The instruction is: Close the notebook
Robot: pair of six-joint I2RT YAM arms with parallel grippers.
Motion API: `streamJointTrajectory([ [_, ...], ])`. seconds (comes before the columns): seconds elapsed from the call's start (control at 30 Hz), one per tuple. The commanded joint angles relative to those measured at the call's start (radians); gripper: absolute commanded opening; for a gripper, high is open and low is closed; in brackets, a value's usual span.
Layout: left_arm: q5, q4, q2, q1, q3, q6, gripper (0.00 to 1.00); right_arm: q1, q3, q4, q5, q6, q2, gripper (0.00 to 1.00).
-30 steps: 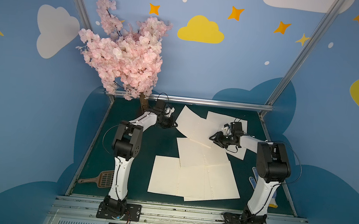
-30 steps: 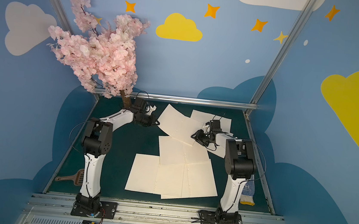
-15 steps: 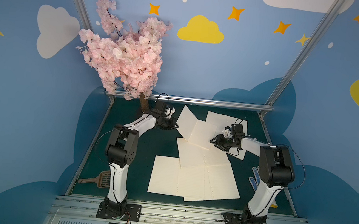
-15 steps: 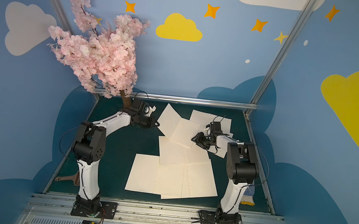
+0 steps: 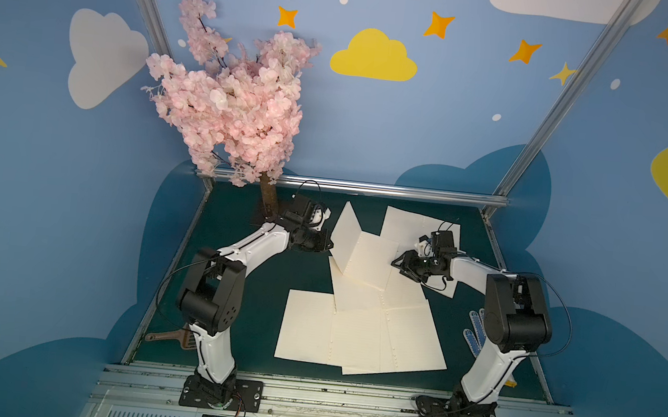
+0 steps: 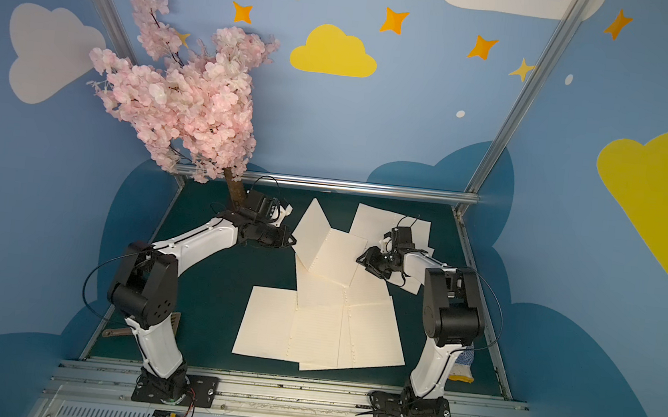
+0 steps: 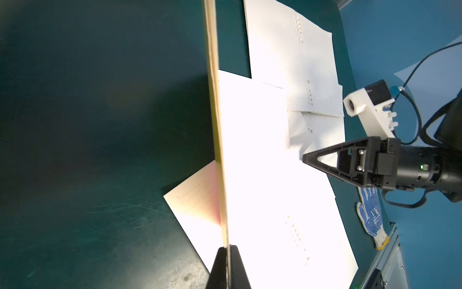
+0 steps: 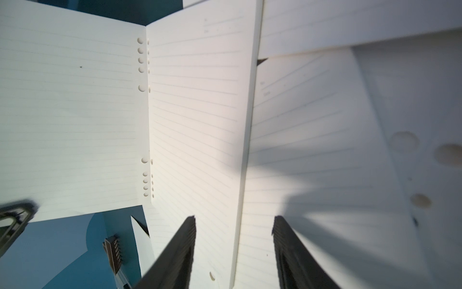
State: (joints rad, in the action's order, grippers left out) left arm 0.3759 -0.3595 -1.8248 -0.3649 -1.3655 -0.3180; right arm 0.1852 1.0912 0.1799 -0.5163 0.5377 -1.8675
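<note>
Notebook [image 5: 371, 259]: cream lined pages, punched holes at fold, one half upright.

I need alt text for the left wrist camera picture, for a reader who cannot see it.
The left gripper, jaws shut, holds one half of the notebook upright, seen edge-on, above the green table. Beyond it, the right gripper reaches over white pages lying flat.
</note>
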Motion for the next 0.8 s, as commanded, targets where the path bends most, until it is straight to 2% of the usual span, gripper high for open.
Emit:
streamJointTrajectory([
  [0.0,0.005,-0.004,0.011,-0.014,0.008,0.011,0.12,0.005,-0.016,0.007,-0.003,-0.008,0.028,0.53],
  [0.13,0.035,0.014,0.01,-0.03,0.002,0.009,0.19,0.005,-0.024,0.007,-0.001,-0.008,0.037,0.54],
  [0.27,0.099,0.039,0.01,-0.042,0.003,0.025,0.35,0.003,-0.034,0.005,0.005,-0.009,0.05,0.57],
  [0.4,0.14,0.083,0.02,-0.06,0.017,0.032,0.42,0.001,-0.033,0.007,0.001,-0.005,0.042,0.57],
  [0.77,0.269,0.162,-0.017,-0.088,-0.001,0.01,0.48,-0.007,-0.039,0.012,-0.004,0.005,0.069,0.57],
])
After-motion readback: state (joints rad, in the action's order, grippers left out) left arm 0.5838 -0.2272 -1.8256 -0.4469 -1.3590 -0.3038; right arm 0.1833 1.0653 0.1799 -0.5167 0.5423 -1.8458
